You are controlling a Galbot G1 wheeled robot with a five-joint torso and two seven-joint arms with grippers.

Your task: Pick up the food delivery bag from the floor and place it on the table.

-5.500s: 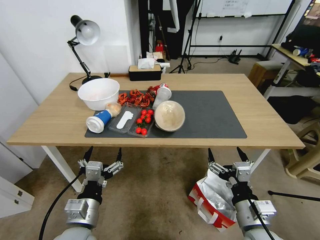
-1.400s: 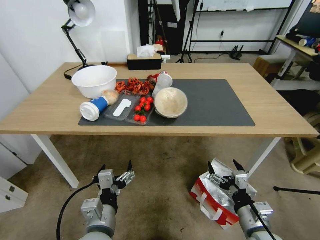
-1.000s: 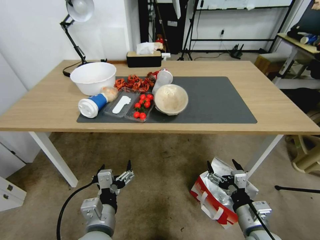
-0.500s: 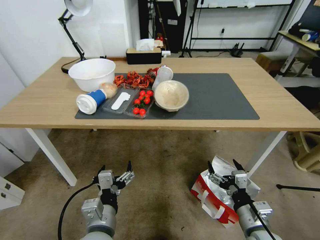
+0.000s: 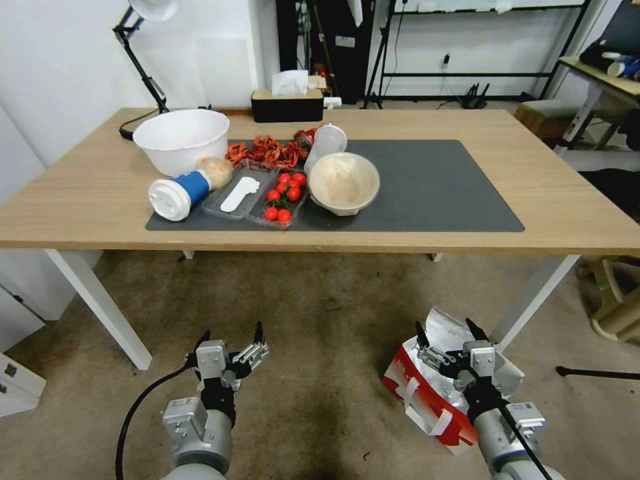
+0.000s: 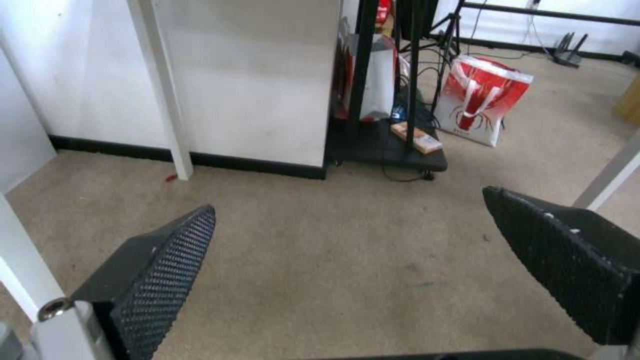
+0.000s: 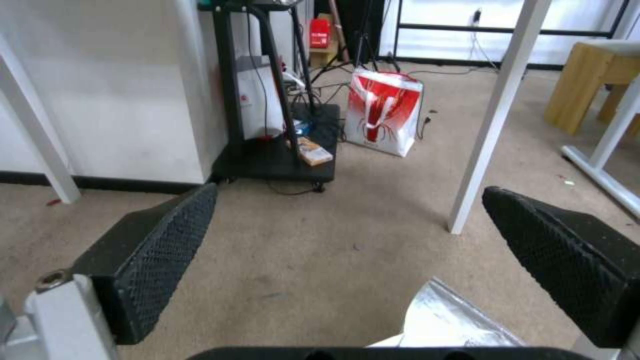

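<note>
Right tool point(image 5: 448, 328) spread above food delivery bag point(image 5: 427, 393), stained floor point(image 5: 313, 313), table point(image 5: 547, 213) beyond

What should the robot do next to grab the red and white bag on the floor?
Probably lower the right gripper onto the food delivery bag. Its fingers are open and it hovers just above the bag's foil-lined mouth, and the bag sits on the floor beside the table leg.

Legible text, labels, brands, numbers, signs: none; every printed surface in these views is too small to read
</note>
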